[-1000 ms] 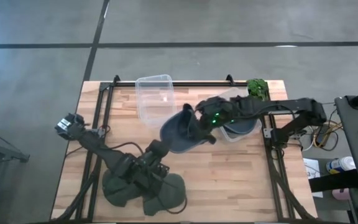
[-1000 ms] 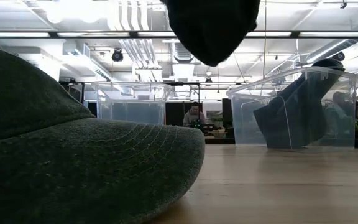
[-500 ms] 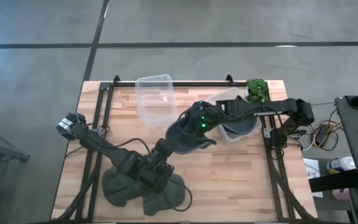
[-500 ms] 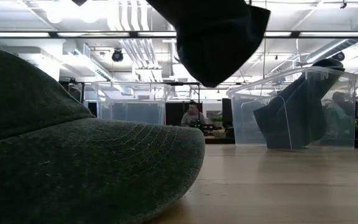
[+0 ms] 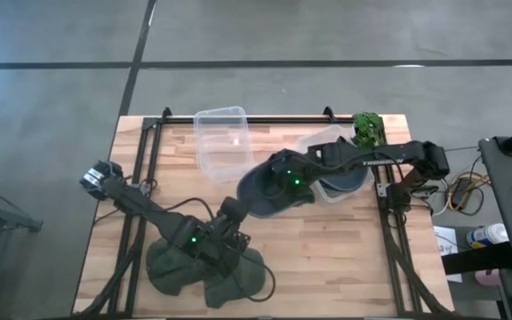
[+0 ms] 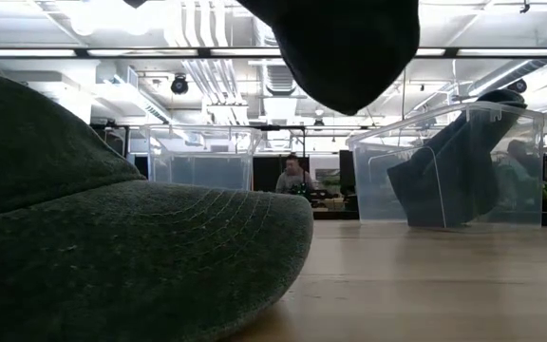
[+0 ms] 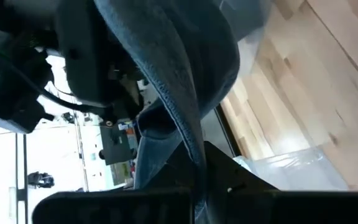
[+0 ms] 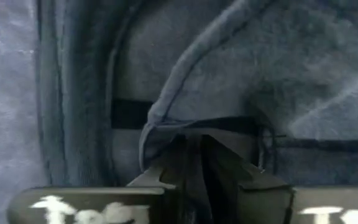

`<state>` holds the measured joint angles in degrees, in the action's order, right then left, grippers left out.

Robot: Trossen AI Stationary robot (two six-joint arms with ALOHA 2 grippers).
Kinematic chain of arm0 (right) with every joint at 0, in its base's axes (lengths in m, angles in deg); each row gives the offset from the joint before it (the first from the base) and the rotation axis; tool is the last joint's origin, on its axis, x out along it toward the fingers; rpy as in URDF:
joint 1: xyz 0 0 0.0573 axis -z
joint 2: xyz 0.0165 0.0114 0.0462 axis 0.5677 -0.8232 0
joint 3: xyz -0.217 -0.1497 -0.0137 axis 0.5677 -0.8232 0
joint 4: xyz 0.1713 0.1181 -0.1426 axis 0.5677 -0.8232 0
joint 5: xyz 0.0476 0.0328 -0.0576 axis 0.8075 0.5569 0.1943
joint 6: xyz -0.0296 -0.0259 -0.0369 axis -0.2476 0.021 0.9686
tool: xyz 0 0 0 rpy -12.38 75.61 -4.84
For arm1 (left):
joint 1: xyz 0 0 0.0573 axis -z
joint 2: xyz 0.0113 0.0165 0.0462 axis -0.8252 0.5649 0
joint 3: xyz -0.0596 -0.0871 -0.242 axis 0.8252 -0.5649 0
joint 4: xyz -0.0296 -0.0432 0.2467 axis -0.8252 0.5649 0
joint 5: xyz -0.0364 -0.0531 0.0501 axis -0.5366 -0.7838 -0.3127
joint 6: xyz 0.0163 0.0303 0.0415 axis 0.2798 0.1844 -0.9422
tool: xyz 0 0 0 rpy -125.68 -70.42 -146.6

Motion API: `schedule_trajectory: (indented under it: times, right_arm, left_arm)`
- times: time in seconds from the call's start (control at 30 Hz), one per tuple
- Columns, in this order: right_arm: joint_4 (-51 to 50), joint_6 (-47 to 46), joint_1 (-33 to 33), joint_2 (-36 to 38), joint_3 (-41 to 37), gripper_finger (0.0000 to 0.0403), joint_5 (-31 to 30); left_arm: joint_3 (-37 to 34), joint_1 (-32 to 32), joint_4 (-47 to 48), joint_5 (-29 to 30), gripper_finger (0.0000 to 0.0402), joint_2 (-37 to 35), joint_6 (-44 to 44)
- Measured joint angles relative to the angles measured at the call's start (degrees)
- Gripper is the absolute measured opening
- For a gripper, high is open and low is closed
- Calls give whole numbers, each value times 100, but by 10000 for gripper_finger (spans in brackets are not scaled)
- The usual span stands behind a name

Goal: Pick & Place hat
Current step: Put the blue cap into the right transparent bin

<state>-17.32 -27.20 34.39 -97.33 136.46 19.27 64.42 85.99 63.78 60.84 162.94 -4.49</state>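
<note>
A blue-grey hat (image 5: 269,194) hangs above the middle of the table, and its lower part shows at the top of the low view (image 6: 340,47). My right gripper (image 5: 287,180) is shut on it from the right. My left gripper (image 5: 235,207) is shut on its left edge. Green hats (image 5: 207,271) lie in a pile at the table's near edge, and one fills the low view's left (image 6: 112,256). Another dark hat (image 5: 343,180) lies in the right clear bin (image 5: 314,147). My left gripper pinches the blue-grey hat's stitched rim edge (image 7: 188,134) between its two fingers, coming from the table's near left side. The cloth runs up and away from the fingers, clear of the table. My right gripper pinches a fold of the hat's inner cloth (image 8: 166,118) between its two fingers (image 8: 247,180), coming from the table's right side. The hat is lifted clear of the table and hangs below the hold.
An empty clear bin (image 5: 220,140) stands at the far middle of the table. A green plant (image 5: 368,126) sits at the far right corner. Black frame rails (image 5: 136,178) run along the table's left, right and far sides. Bare wood lies at the near right (image 5: 327,258).
My right gripper has lowered the blue-grey hat a little over the table's middle, and the hat stays clear of the table. In the low view the hat's lower end has dipped and then come up a little, shifting right.
</note>
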Motion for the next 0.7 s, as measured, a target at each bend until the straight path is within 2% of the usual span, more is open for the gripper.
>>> schedule_trajectory:
  times: [0.33, 0.47, 0.57, 0.7]
  right_arm:
    - [414, -185, -10, 155, -23, 96, 69]
    - [772, -185, -57, 344, -43, 116, 138]
    - [455, -53, -55, 526, 143, 124, -26]
    - [-42, 15, -65, 803, 240, 124, -187]
  left_arm:
    - [-26, -68, -275, -254, 10, 22, -9]
    - [-25, -91, -333, -93, 10, 13, -10]
    - [-5, -102, -428, 37, 10, -2, -5]
    - [-48, -132, -291, -179, 10, 56, -16]
